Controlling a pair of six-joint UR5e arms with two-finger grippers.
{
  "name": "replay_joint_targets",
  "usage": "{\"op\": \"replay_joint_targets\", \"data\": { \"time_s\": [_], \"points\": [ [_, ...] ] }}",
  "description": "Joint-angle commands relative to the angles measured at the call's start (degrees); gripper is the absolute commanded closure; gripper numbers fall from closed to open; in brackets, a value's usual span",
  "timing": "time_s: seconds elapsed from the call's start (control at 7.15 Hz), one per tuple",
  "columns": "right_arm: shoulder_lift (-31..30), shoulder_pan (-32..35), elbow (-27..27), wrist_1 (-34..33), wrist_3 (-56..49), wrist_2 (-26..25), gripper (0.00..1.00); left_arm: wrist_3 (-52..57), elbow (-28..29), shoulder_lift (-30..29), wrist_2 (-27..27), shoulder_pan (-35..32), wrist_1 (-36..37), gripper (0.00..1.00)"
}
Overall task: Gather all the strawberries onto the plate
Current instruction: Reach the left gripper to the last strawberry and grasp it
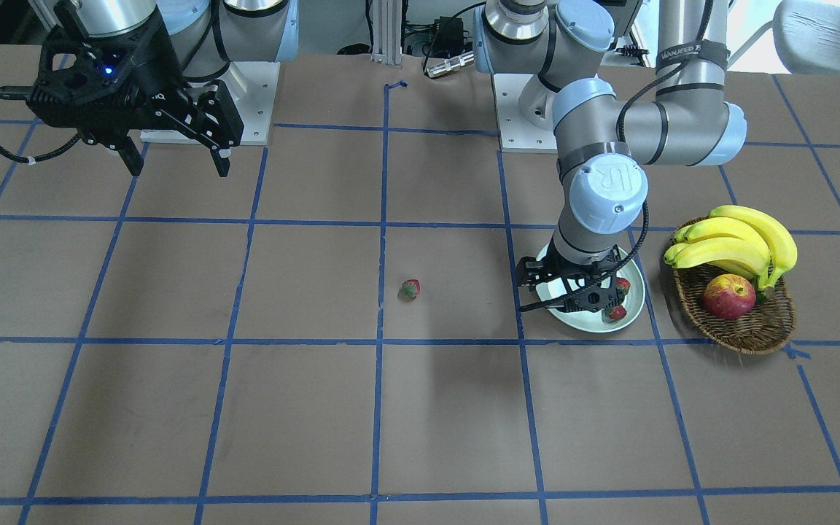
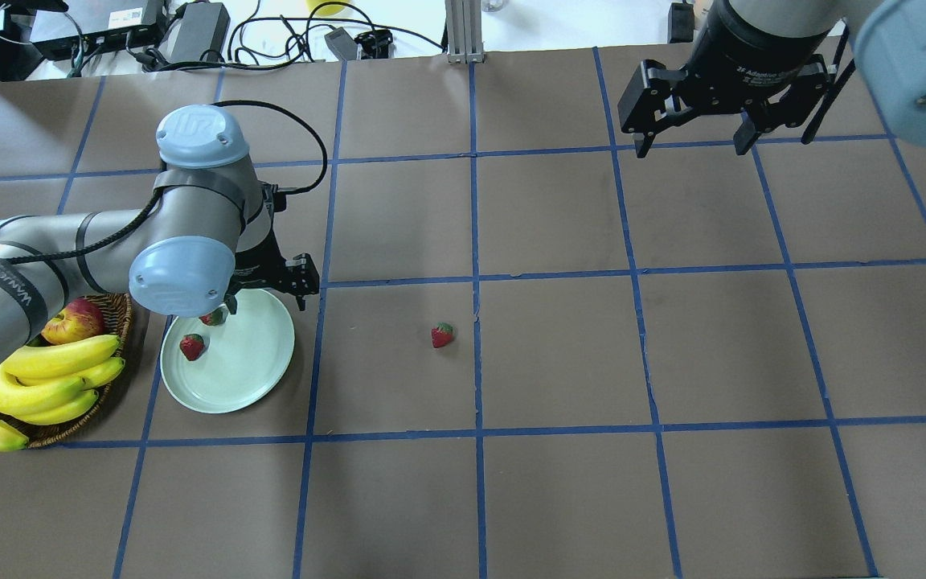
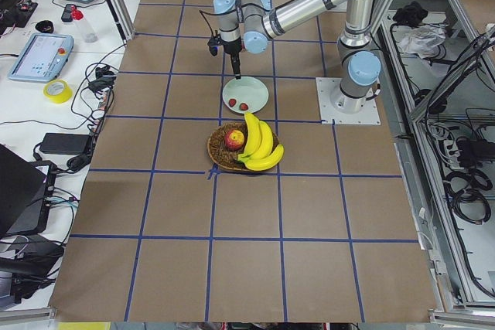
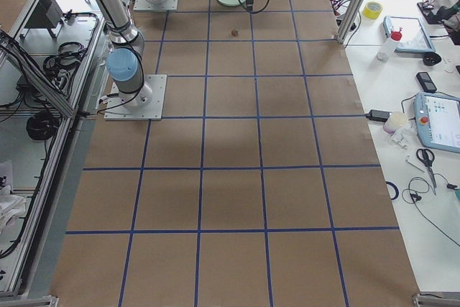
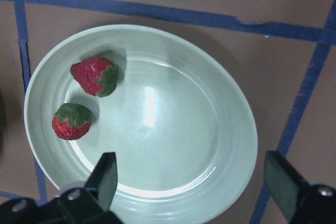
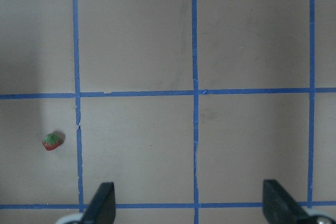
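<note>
Closest to our left wrist camera are the two dark fingers (image 5: pixel 106 179) of our left gripper (image 5: pixel 191 182). They are spread wide, with nothing between them but the bare floor of the plate (image 5: pixel 173 129) beneath. We hold nothing there. The side view from our left shows the fingertips hanging above the plate, clear of it.

Two berries lie inside the plate. Our first strawberry (image 5: pixel 94 76) rests on its side where the floor meets the rim, its green cap turned toward the plate's middle. Our second strawberry (image 5: pixel 71 121) sits just beside it along the same rim, green cap showing, close but not touching. Both are on the side of the plate that faces the wicker basket (image 1: pixel 748 332).

Our third strawberry (image 2: pixel 442 334) is outside the plate, on the brown table (image 2: pixel 559 498). It lies well apart from the plate, on the side away from the wicker basket, and near a blue tape line (image 2: pixel 476 362).

The wicker basket stands near the plate but apart from its rim. A bunch of bananas (image 1: pixel 741 244) lies over its edge and a red apple (image 1: pixel 728 297) sits within.

Our right gripper (image 2: pixel 691 146) hangs high over the table, far from the plate and past the third strawberry. Its fingers stand wide apart and it grips nothing.
</note>
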Motion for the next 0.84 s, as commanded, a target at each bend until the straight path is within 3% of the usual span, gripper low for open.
{"op": "replay_joint_targets", "data": {
  "time_s": [0.0, 0.14, 0.7],
  "points": [
    [0.00, 0.05, 0.00, 0.00, -0.04, 0.00, 0.00, -6.52, 3.10, 0.09, -6.25, -6.97, -0.19, 0.00],
    [0.00, -0.04, 0.00, 0.00, -0.04, 0.00, 0.00, -12.05, 3.64, -0.61, -10.64, -10.57, 0.42, 0.00],
    [0.00, -0.04, 0.00, 0.18, -0.04, 0.00, 0.00, -12.81, 3.56, -3.86, -11.21, -13.24, 5.88, 0.00]
  ]
}}
